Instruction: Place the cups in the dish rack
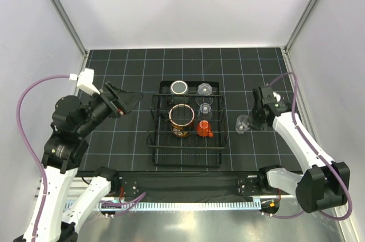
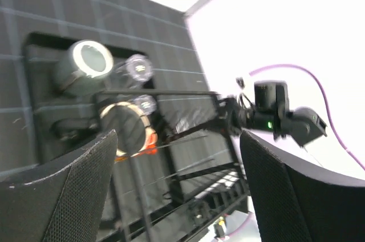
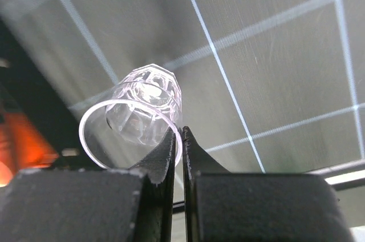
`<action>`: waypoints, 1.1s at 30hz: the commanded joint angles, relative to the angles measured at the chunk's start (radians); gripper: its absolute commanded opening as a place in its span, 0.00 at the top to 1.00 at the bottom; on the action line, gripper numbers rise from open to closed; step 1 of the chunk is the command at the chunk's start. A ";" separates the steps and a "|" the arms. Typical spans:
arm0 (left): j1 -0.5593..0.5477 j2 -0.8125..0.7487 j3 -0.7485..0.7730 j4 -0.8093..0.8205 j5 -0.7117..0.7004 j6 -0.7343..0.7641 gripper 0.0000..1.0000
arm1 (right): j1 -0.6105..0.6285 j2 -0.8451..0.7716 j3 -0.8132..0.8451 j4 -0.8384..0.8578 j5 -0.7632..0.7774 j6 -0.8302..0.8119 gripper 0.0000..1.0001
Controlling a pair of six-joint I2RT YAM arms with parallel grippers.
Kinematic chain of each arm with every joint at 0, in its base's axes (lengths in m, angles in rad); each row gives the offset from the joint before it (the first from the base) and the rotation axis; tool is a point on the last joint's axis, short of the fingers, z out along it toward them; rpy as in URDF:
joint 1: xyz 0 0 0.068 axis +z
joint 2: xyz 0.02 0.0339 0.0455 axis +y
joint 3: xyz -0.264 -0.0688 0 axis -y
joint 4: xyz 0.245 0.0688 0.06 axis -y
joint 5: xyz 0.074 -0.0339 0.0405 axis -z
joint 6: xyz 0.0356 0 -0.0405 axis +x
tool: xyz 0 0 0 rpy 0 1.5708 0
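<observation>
Right end effector [image 3: 181, 133]: pressed together on the thin wall of a clear cup [image 3: 142, 111], one finger inside the mouth and one outside, pinching it at the rim.
Held cup's pose: tilted, mouth toward my wrist camera and faceted base pointing away.
Why this hold: a rim pinch keeps my fingers off the cup's body, so I judge the left end effector can take hold there. The wall looks slick, so the grip could slip.
Held cup's place: right of centre in the top view, just beside the right side of the dish rack [image 1: 157, 139] and outside it.
Rack contents: large mug [image 1: 182, 121] at centre, orange cup [image 1: 203, 128] to its right, grey-green cup [image 1: 179, 87] at the upper left, and two more clear cups [image 1: 205, 89] toward the upper right.
Left end effector [image 1: 132, 105]: spread and holding nothing, left of the rack and aimed toward it. I judge it is moving into place to take the cup from the right end effector.
Hard to make out: I cannot tell whether the held cup touches the surface [image 1: 114, 65] or hangs above it.
Hidden: my fingers cover the lower rim of the held cup. My right wrist view shows the rack only as a dark edge with an orange blur at lower left.
Blurred: the left wrist view smears the rack wires and cups.
</observation>
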 commanded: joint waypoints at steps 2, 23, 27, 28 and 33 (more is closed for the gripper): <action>-0.001 0.031 -0.004 0.298 0.207 -0.089 0.18 | -0.035 0.007 0.242 0.020 -0.002 -0.096 0.96; -0.151 0.362 0.000 1.084 0.355 -0.565 0.12 | 0.167 -0.004 0.594 0.855 -0.988 0.158 0.96; -0.185 0.359 -0.013 1.093 0.314 -0.571 0.11 | 0.229 -0.014 0.573 0.930 -0.964 0.166 0.96; -0.191 0.359 -0.024 1.100 0.304 -0.586 0.11 | 0.243 -0.018 0.565 0.942 -0.950 0.165 0.96; -0.250 0.344 -0.047 1.109 0.228 -0.598 0.12 | 0.258 -0.039 0.497 1.008 -0.884 0.171 0.96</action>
